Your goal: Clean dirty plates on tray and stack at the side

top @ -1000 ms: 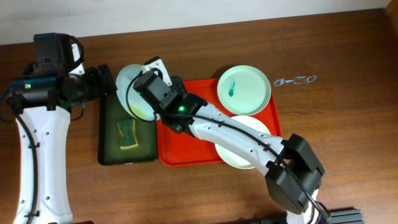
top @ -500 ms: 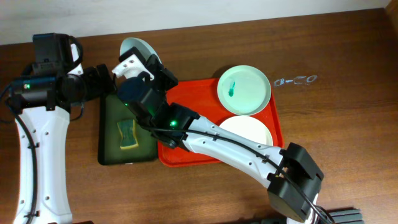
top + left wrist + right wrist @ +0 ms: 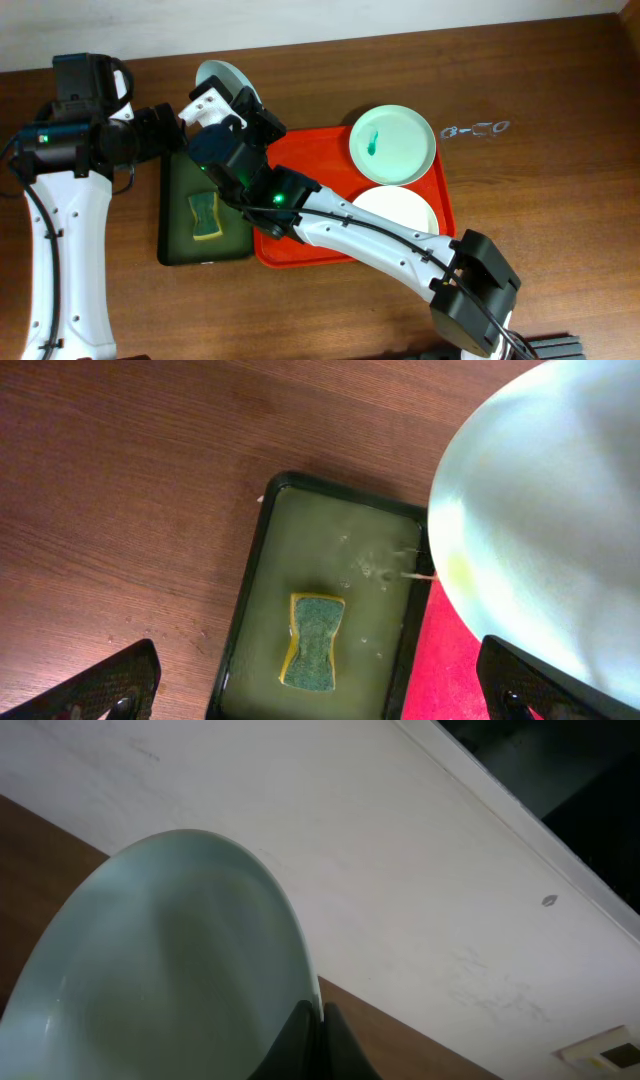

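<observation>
My right gripper [image 3: 226,104] is shut on the rim of a pale mint plate [image 3: 222,77] and holds it tilted up on edge above the back of the table, left of the red-orange tray [image 3: 310,160]. In the right wrist view the fingers [image 3: 318,1030] pinch that plate [image 3: 170,960]. In the left wrist view the plate [image 3: 540,530] shows a faint yellowish mark near its lower edge. A plate with a green smear [image 3: 392,143] and a white plate [image 3: 402,210] lie on the tray. My left gripper [image 3: 170,128] is open and empty above the sponge tray [image 3: 320,695].
A dark green tray [image 3: 180,245] with a yellow-green sponge [image 3: 205,215] lies left of the red tray; both show in the left wrist view [image 3: 330,540], sponge [image 3: 315,640]. A small bluish object [image 3: 476,129] lies at the back right. A white wall runs behind the table.
My right gripper has carried the plate from over the green tray up and toward the back, tilting it on edge. In the last half second little moved. The left arm is still.
</observation>
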You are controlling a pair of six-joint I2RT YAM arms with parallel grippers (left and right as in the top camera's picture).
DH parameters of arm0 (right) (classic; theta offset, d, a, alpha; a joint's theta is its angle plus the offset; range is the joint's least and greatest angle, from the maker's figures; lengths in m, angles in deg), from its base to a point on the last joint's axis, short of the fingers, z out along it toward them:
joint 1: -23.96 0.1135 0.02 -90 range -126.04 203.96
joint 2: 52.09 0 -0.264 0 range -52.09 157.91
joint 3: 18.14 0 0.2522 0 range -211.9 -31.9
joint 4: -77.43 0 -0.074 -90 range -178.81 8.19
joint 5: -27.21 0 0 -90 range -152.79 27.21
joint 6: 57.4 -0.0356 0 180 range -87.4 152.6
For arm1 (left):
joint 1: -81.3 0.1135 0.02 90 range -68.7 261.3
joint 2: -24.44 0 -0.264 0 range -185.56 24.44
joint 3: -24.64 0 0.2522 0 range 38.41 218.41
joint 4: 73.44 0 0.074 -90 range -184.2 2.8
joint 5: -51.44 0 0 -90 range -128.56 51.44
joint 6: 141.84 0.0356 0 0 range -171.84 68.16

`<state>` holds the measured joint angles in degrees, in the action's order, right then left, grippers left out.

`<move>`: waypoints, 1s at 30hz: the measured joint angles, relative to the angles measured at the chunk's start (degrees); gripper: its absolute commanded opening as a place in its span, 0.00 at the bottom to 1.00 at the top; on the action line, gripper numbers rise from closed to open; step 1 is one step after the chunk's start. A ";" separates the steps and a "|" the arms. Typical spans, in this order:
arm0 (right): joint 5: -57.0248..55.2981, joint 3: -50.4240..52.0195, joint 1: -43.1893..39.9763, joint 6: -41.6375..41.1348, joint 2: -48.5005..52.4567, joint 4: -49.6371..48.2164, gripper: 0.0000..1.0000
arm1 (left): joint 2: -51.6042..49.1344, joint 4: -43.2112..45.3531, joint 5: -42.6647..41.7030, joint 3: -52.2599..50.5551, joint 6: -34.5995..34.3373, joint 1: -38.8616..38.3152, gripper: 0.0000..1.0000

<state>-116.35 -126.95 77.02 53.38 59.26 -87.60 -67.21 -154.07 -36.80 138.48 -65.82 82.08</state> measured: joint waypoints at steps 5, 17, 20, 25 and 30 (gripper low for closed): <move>0.07 -0.02 -0.31 -7.41 -0.07 3.56 0.04 | 0.00 0.02 -0.02 0.00 -0.02 0.00 0.99; 6.99 -0.09 -5.70 -18.10 -0.11 8.74 0.04 | 0.00 0.04 -0.07 0.00 -0.02 -0.04 0.99; 7.04 -0.09 -5.05 -15.54 -0.15 8.72 0.04 | 0.00 0.04 -0.07 0.00 -0.02 -0.04 0.99; 10.58 -0.11 -4.50 -21.14 -0.20 14.05 0.04 | 0.00 0.04 -0.07 0.00 -0.02 -0.04 0.99; 31.71 -0.33 -13.49 -36.61 -1.36 25.31 0.04 | 0.00 0.02 -0.22 0.00 -0.02 -0.04 0.99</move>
<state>-84.64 -127.27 63.54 16.77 57.90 -62.29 -67.21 -154.05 -37.02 138.48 -65.84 82.04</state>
